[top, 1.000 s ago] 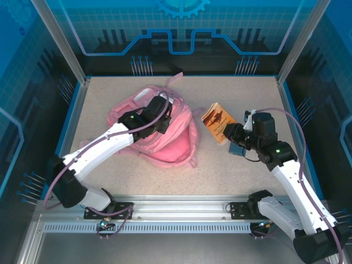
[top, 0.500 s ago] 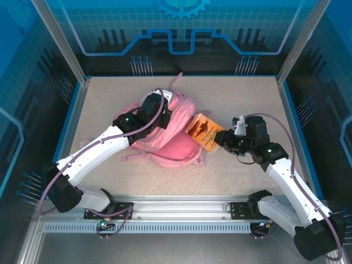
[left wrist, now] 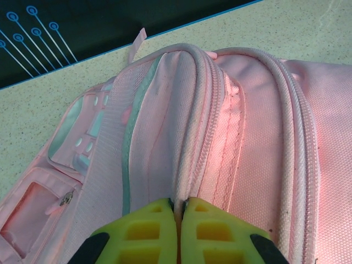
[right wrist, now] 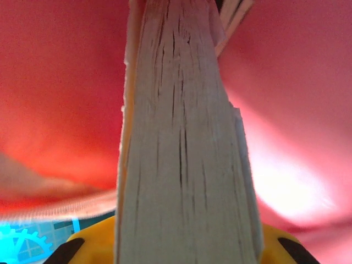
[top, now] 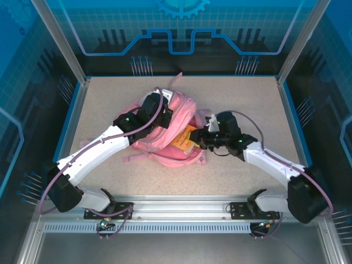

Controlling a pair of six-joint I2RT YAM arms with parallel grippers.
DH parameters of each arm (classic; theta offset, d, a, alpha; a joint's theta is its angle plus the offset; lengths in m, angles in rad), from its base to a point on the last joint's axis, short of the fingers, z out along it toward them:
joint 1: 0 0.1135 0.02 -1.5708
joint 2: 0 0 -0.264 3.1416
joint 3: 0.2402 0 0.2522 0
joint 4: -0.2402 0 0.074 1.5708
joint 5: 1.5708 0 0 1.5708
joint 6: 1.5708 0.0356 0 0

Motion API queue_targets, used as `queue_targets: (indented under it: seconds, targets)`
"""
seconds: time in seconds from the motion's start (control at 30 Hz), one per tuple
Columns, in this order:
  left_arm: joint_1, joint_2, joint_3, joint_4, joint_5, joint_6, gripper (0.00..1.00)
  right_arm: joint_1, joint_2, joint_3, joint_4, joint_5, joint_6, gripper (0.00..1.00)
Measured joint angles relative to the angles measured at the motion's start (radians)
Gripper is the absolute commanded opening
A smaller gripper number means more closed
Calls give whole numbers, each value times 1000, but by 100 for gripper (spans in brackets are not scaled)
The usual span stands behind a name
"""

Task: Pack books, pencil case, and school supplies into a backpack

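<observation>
The pink backpack lies mid-table. My left gripper is shut on its zipper edge, holding the opening up; the yellow-green fingertips pinch the piping. My right gripper is shut on a book. Its tan-orange cover shows half inside the backpack's mouth. In the right wrist view the pale page edges of the book run up between the yellow fingers into the pink interior of the backpack. The pencil case is out of view.
A pink strap trails toward the back wall. Blue side rails border the speckled tabletop. Bare table lies to the right of and in front of the backpack.
My right arm has swung left with the book, from the right side of the table into the backpack's opening. My left gripper has lifted the zipper edge and stays on it.
</observation>
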State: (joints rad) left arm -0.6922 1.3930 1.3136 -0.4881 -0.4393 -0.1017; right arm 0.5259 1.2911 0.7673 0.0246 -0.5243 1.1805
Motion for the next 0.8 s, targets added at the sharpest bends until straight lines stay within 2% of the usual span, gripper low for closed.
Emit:
queue_targets:
  seconds: [0.37, 0.67, 0.8]
  targets:
    - [0, 0, 0, 8, 10, -39, 2, 60, 294, 167, 200, 138, 85, 17]
    - [1, 0, 0, 10, 10, -58, 2, 80, 533, 364, 194, 203, 72, 19]
    - [4, 0, 0, 9, 1, -63, 2, 107, 607, 441, 211, 195, 82, 25]
